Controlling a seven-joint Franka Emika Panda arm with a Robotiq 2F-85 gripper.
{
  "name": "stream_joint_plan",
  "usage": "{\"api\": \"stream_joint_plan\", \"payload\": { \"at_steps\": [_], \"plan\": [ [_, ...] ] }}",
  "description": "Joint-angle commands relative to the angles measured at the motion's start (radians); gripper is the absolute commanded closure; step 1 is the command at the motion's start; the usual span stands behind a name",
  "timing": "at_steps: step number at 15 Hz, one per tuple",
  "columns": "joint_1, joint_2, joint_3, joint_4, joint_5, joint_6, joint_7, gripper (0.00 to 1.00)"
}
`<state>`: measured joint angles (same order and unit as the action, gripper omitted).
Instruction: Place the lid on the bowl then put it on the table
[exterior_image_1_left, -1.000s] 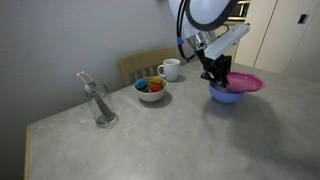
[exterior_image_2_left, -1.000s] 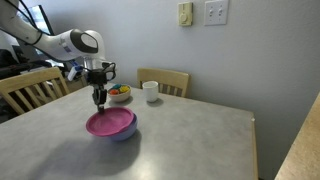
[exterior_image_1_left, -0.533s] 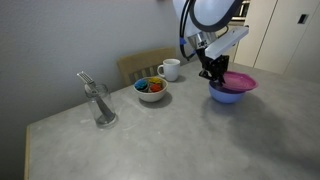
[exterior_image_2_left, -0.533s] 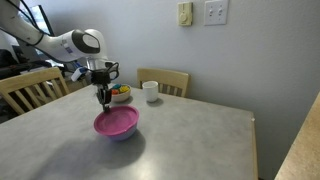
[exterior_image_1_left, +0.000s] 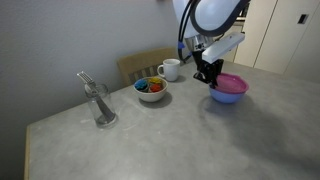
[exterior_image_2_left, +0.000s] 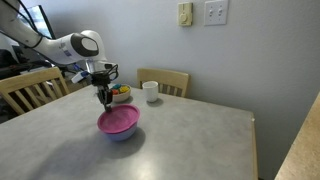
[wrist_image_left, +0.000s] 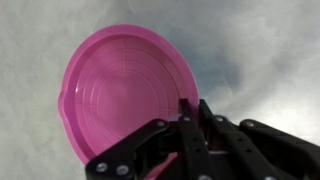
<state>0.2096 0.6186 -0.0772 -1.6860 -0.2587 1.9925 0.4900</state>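
The magenta-pink lid (exterior_image_1_left: 231, 83) lies over the periwinkle-blue bowl (exterior_image_1_left: 227, 97) on the grey speckled table (exterior_image_1_left: 150, 140). Both exterior views show them: the lid (exterior_image_2_left: 118, 121) covers the bowl (exterior_image_2_left: 121, 134), and only the bowl's lower wall shows. My gripper (exterior_image_1_left: 212, 79) is above the lid's edge with its fingers pinched shut on the rim, also seen in an exterior view (exterior_image_2_left: 105, 103). In the wrist view the lid (wrist_image_left: 120, 95) fills the middle, and the closed fingers (wrist_image_left: 185, 108) grip its near rim. The bowl is hidden under the lid there.
A small white bowl with colourful contents (exterior_image_1_left: 151, 88) and a white mug (exterior_image_1_left: 170, 69) stand behind the blue bowl. A glass holding a utensil (exterior_image_1_left: 98, 103) stands further along the table. Wooden chairs (exterior_image_2_left: 165, 80) (exterior_image_2_left: 25, 90) are at the table's edges.
The lid was tilted and overhanging one side of the bowl. It has slid across with my gripper and now sits flatter and more centred on the bowl.
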Motion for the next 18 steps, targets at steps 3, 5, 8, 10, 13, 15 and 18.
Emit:
{"api": "stream_joint_plan", "payload": {
  "at_steps": [3, 5, 8, 10, 13, 15, 18],
  "plan": [
    [-0.009, -0.016, 0.008, -0.032, 0.008, 0.006, -0.022, 0.97],
    [-0.007, -0.016, 0.006, -0.034, 0.005, -0.005, -0.018, 0.97],
    [-0.007, -0.016, 0.006, -0.039, 0.005, -0.003, -0.018, 0.97],
    [-0.008, -0.014, 0.007, -0.041, 0.007, -0.003, -0.02, 0.97],
    [-0.01, -0.016, 0.008, -0.047, 0.01, 0.0, -0.02, 0.88],
    [-0.008, -0.024, 0.007, -0.058, 0.011, 0.008, -0.01, 0.63],
    [-0.007, -0.046, 0.006, -0.084, 0.019, -0.003, 0.007, 0.44]
  ]
}}
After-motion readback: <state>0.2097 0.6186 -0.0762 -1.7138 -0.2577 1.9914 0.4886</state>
